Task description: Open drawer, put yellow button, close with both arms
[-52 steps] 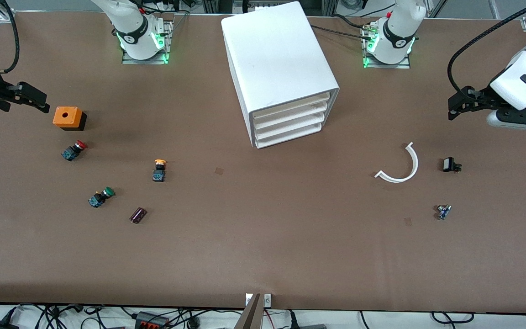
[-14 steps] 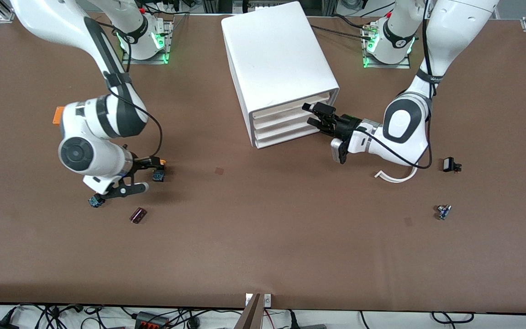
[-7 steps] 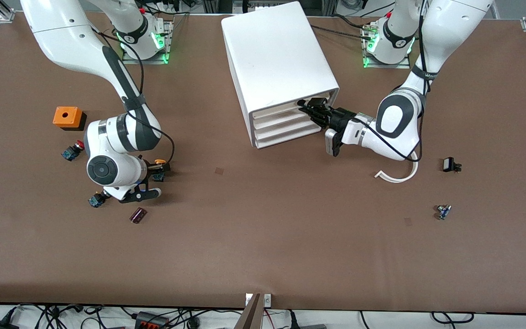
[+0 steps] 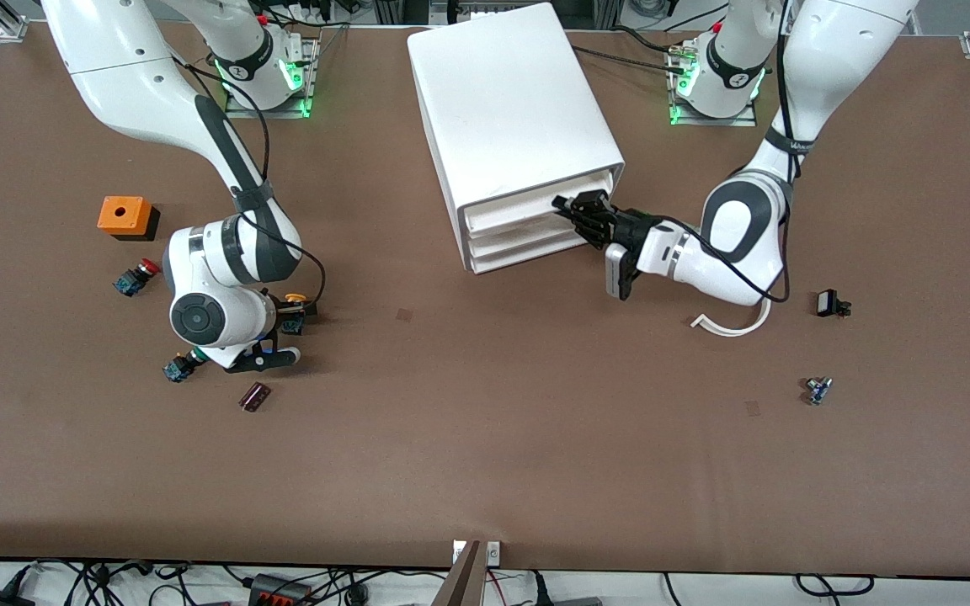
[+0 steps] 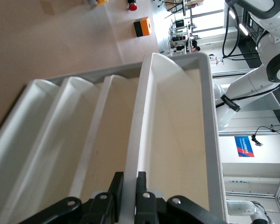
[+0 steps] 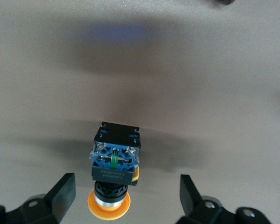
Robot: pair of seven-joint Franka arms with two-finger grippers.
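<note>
- The white cabinet [image 4: 519,126] stands in the upper middle of the front view, its four drawer fronts facing the lower right of the frame.
- The drawer [image 4: 527,206], uppermost of the four, sticks out slightly past the three drawers under it.
- The left gripper [image 4: 579,212] sits at the drawer's front edge, just right of centre in the front view. In the left wrist view its fingers [image 5: 141,184] are clamped on the thin front lip of the drawer [image 5: 177,140], low in the middle of that frame.
- The yellow button [image 4: 293,310] lies on the brown table [image 4: 485,438] in the left-middle of the front view, well apart from the cabinet.
- The right gripper [image 4: 270,332] is down at the yellow button, fingers spread wide. In the right wrist view the button [image 6: 113,172] lies between the two fingers [image 6: 61,195] at the bottom of the frame, touched by neither, its yellow cap pointing toward the gripper.
- A red-capped button [image 4: 135,277] lies at left-middle of the front view, below an orange box [image 4: 125,216].
- A green-capped button [image 4: 178,367] shows partly, just under the right arm's wrist.
- A small dark purple part [image 4: 254,396] lies lower still.
- At the right of the front view a white curved strip [image 4: 733,324] lies partly under the left arm, with a small black part [image 4: 829,303] beside it and a tiny blue-and-metal part [image 4: 818,390] below.
</note>
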